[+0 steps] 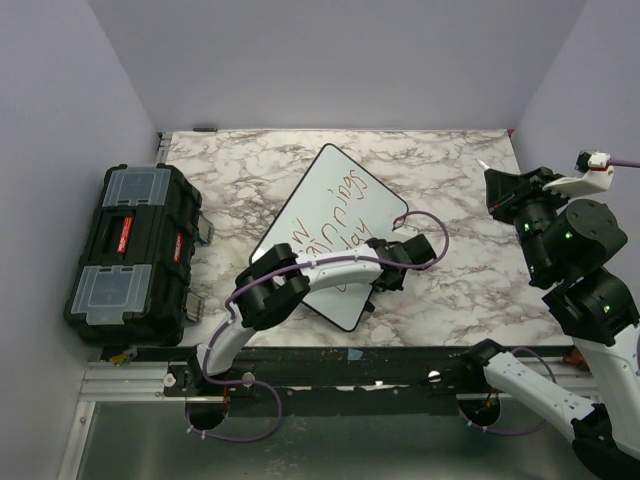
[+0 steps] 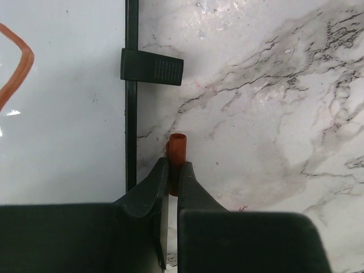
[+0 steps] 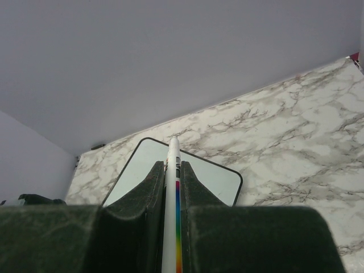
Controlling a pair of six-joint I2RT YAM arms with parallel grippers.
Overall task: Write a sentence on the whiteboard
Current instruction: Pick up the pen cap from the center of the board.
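Left wrist shows your left claw (image 2: 173, 169) pinching a red cap (image 2: 178, 147) beside the whiteboard (image 2: 68, 125) (just off its frame); your right claw (image 3: 172, 169) clamps a pen (image 3: 173, 149).

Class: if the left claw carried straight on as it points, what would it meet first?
Probably the marble table, beside the whiteboard; its held red cap would touch first, depth unclear.

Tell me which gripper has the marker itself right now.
The right gripper: a long white marker with a rainbow stripe is clamped in it. The left gripper pinches only a short red cap beside the edge of the whiteboard.
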